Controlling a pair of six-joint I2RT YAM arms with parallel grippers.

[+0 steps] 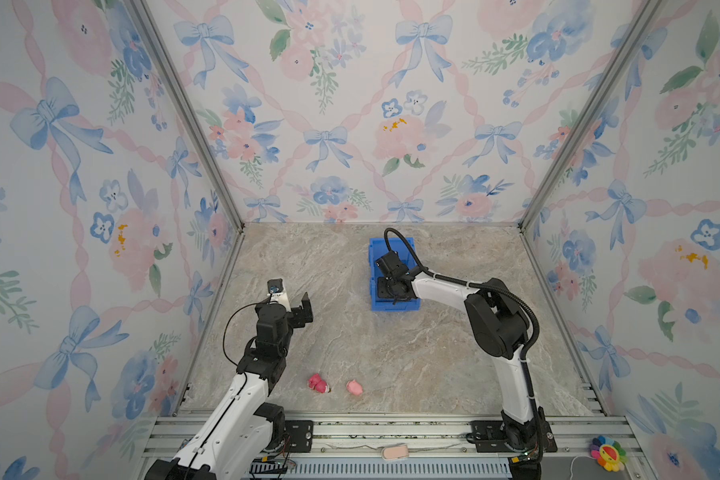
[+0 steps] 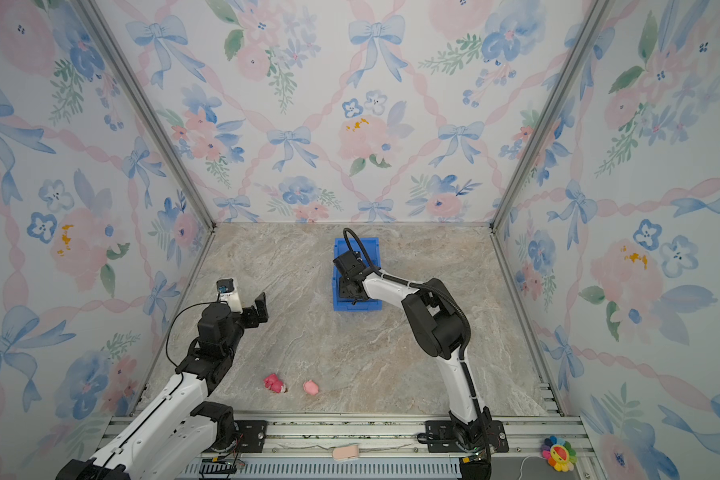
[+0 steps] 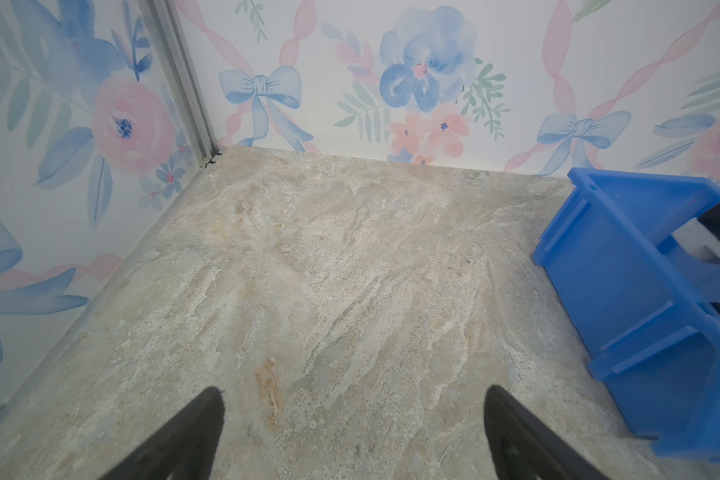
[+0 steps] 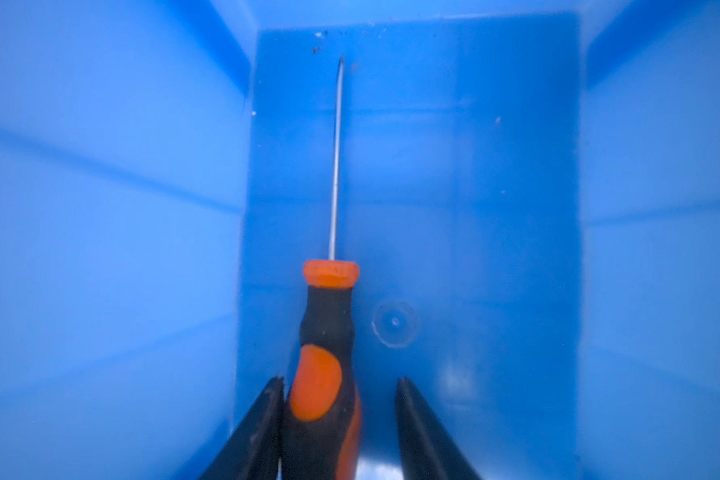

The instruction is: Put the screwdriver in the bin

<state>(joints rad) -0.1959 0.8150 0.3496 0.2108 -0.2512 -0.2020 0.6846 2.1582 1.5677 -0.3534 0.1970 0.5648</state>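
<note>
1. Right wrist view: the right gripper [image 4: 339, 380] sits inside the bin [image 4: 100, 208] with its jaws parted. One finger touches the handle of the screwdriver [image 4: 327, 332], which lies along the bin's floor.
2. Risk: on withdrawal, that finger may drag the handle or snag a wall.
3. Left gripper [image 3: 354, 390] is spread wide and empty over the marbled tabletop [image 1: 350, 340]; floral walls [image 1: 329, 124] enclose it.

**A robot test cell in a lab**

I work inside a purpose-built booth, a robotics lab cell. Three flat wall panels [image 1: 350, 104] printed with bows and flowers are held by bare aluminium posts [image 1: 192, 120] and stop at a stone-patterned worktop [image 1: 371, 357]. Along its near edge runs slotted aluminium rail [image 1: 391, 428], where black base plates [image 1: 298, 434] bolt both my arms down beside a vented cable duct [image 1: 391, 469]. The only props on the worktop are a blue plastic bin [image 1: 383, 306] and two small pink toys [image 1: 317, 383].
</note>
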